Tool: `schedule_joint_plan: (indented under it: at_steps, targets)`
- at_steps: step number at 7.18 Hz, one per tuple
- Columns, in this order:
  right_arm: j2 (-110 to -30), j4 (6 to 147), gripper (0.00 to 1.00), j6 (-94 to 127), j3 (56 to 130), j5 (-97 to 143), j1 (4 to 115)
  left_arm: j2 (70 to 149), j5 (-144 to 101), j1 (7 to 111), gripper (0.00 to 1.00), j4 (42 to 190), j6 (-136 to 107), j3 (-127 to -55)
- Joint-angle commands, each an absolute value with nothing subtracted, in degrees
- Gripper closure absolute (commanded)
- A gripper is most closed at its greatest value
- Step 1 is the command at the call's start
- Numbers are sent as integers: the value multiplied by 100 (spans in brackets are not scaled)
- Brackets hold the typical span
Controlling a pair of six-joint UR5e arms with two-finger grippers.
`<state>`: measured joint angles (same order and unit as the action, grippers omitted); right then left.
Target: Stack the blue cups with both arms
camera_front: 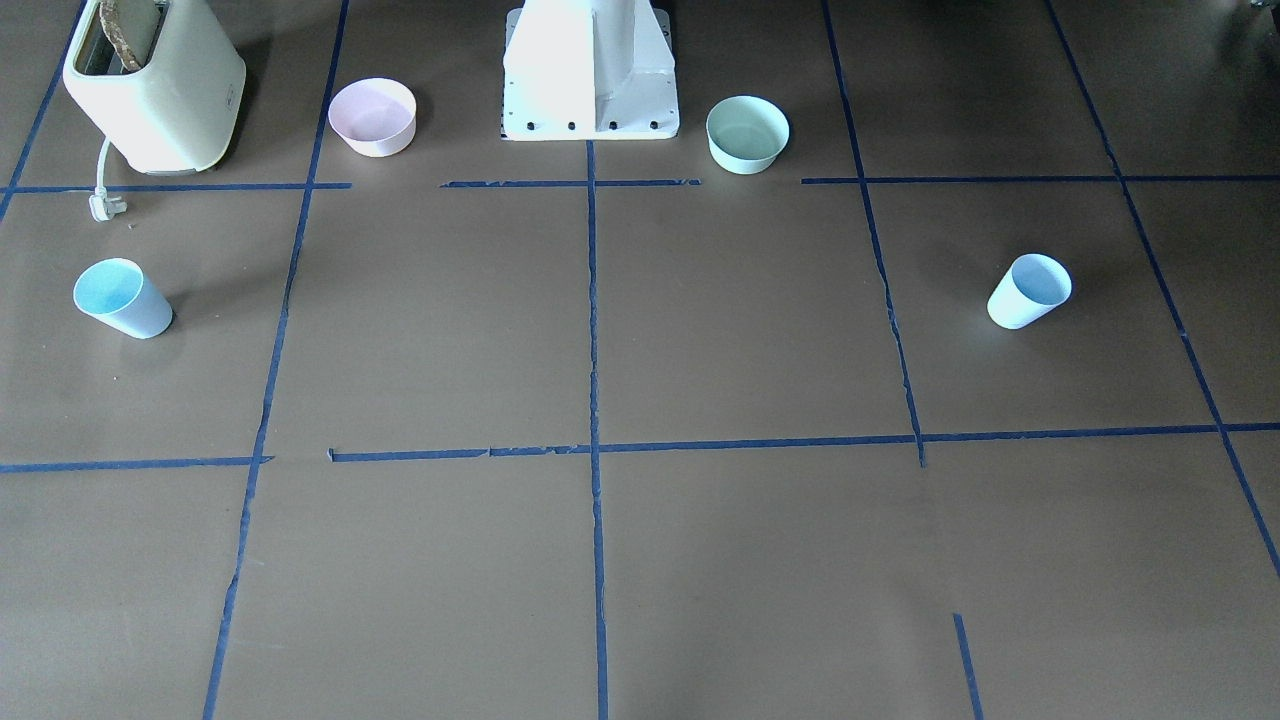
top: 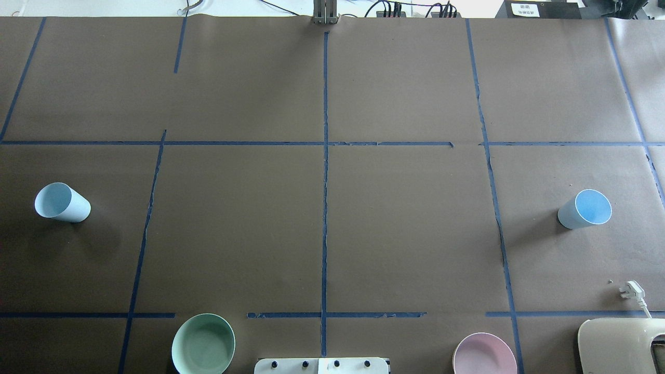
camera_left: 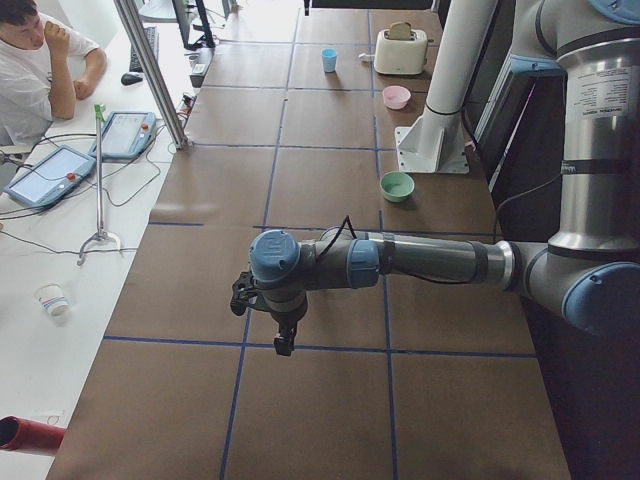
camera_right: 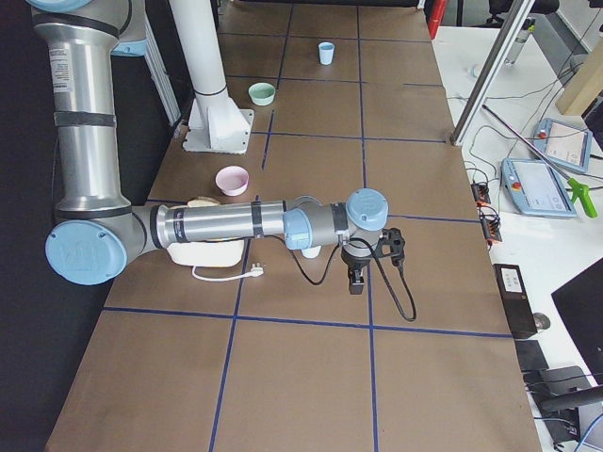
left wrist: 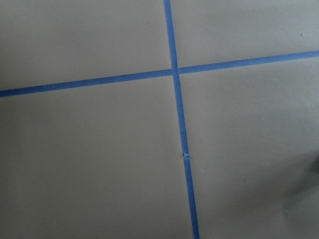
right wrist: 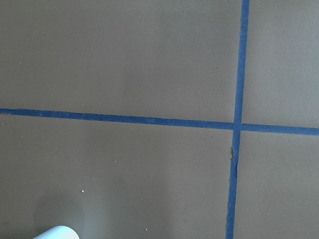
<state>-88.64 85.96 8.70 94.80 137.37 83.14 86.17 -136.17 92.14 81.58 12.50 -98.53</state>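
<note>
Left gripper [camera_left: 284,343] and right gripper [camera_right: 356,281] appear only in side views, their opening impossible to tell; overhead shows one blue cup [top: 62,203] mid-left, second blue cup [top: 585,209] mid-right.

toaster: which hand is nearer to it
Right. The right hand hangs a short way from the toaster, and its forearm passes above it. The left hand hangs at the opposite end of the table, far from it.
</note>
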Motion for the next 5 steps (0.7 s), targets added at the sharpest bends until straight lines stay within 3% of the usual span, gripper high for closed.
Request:
schedule_joint_plan:
  at_steps: [1, 5]
  targets:
    - [-8894, 8604, 0, 888, 9379, 13790, 8306, 8587, -13466, 9185, 0, 8069, 1222, -9896]
    - [-8877, 8517, 0, 844, 9360, 13808, 8306, 8631, -11948, 9158, 0, 8156, 1222, -10072]
